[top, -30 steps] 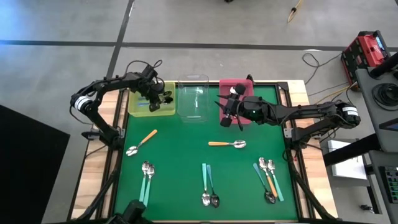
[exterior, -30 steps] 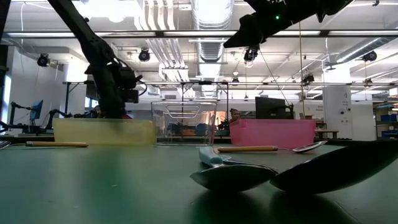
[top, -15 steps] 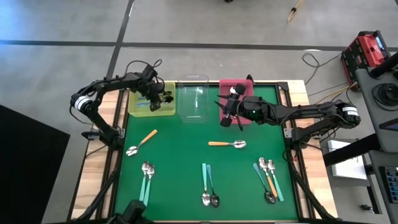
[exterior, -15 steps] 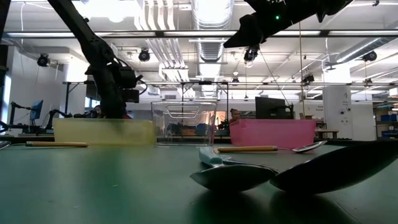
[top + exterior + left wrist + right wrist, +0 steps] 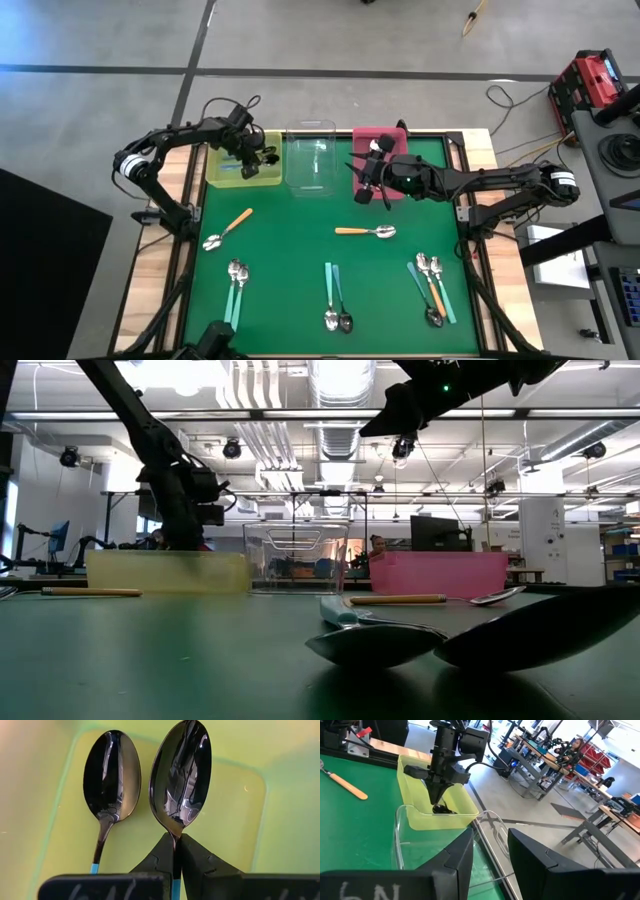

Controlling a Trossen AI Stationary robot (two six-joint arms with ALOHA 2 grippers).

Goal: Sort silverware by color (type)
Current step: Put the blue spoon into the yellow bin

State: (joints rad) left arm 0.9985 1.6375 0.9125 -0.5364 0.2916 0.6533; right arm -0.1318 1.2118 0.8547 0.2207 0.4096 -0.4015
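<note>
My left gripper (image 5: 176, 842) reaches down into the yellow bin (image 5: 228, 172) at the table's far left and is shut on a dark-bowled spoon (image 5: 181, 775) with a teal handle. A second dark-bowled spoon (image 5: 111, 770) lies flat on the bin's floor beside it. My right gripper (image 5: 490, 855) hovers open and holds nothing, above the pink bin (image 5: 380, 138). More spoons with orange or teal handles lie on the green mat (image 5: 290, 250): an orange one (image 5: 230, 228), another orange one (image 5: 365, 232), and teal pairs (image 5: 236, 285) (image 5: 337, 300). My left gripper pinches the spoon's thin neck (image 5: 175, 836), just behind the bowl, between its two fingertips. The fingers come steeply from above and lie along the handle. The bowl points away from them, low inside the yellow bin; whether it rests on the floor I cannot tell.
A clear bin (image 5: 312, 160) stands between the yellow and the pink one along the far edge. A cluster of teal and orange spoons (image 5: 430, 285) lies at the near right. The middle of the mat holds an orange-handled spoon.
</note>
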